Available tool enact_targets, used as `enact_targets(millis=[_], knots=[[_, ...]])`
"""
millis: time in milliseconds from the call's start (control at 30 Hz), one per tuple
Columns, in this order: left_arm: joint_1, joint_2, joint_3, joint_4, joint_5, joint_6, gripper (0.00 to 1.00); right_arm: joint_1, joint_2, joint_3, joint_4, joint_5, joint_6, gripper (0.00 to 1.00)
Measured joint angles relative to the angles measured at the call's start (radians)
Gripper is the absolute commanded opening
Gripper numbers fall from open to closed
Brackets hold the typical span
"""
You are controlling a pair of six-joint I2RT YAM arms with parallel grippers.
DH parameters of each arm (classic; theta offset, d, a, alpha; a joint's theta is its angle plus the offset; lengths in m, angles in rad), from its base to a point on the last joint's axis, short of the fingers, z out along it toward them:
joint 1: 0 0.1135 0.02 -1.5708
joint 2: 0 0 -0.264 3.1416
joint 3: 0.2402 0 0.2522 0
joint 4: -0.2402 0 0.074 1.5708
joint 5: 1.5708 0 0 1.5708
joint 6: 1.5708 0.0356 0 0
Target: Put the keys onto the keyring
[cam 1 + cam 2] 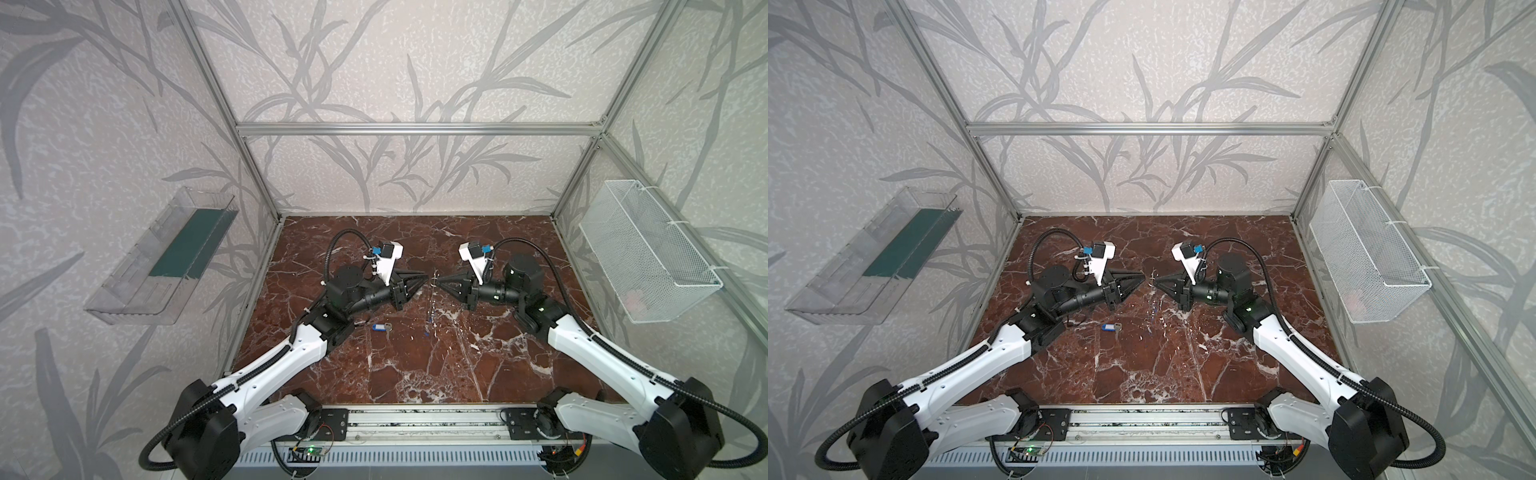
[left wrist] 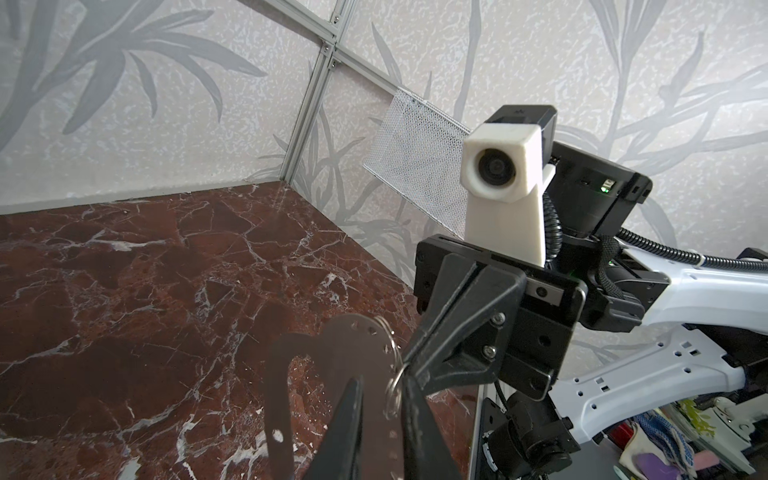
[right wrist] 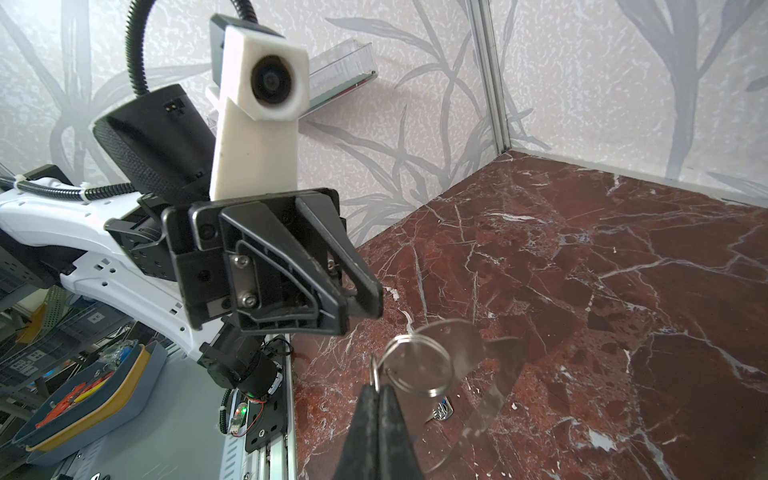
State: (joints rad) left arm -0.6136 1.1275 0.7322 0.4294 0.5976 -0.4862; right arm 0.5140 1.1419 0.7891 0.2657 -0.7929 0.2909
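Note:
The keyring [image 2: 345,353], a flat grey plate with a row of small holes, hangs above the table between my two grippers and shows edge-on in both top views [image 1: 434,284]. My right gripper [image 3: 378,388] is shut on a small ring [image 3: 375,370] at the plate's edge, linked to a larger split ring [image 3: 419,365]. My left gripper [image 2: 382,380] faces it [image 1: 424,277], its fingers a narrow gap apart with nothing between them. Keys [image 1: 429,320] dangle below the plate. One more key with a blue tag [image 1: 380,328] lies on the table.
The table is dark red marble [image 1: 415,374]. A white mesh basket [image 1: 648,253] hangs on the right wall and a clear plastic shelf [image 1: 166,257] on the left wall. Aluminium frame posts stand at the corners.

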Motion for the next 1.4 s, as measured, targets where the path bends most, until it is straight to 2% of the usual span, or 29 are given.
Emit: enact_targets(millis=[433,733,800,1400], knots=[[0.001,0.055,0.0,0.039,0.121,-0.046,0.2,-0.002,0.004,0.0,-0.002,-0.013,-0.006,0.0],[0.008,0.055,0.0,0.057,0.154,-0.067,0.13,-0.002,0.014,0.0,-0.002,-0.019,-0.023,0.0],[0.008,0.055,0.0,0.058,0.16,-0.071,0.09,-0.002,0.014,0.0,-0.003,-0.02,-0.029,0.0],[0.013,0.079,0.0,0.08,0.193,-0.076,0.1,-0.016,0.014,0.0,-0.008,-0.02,-0.028,0.0]])
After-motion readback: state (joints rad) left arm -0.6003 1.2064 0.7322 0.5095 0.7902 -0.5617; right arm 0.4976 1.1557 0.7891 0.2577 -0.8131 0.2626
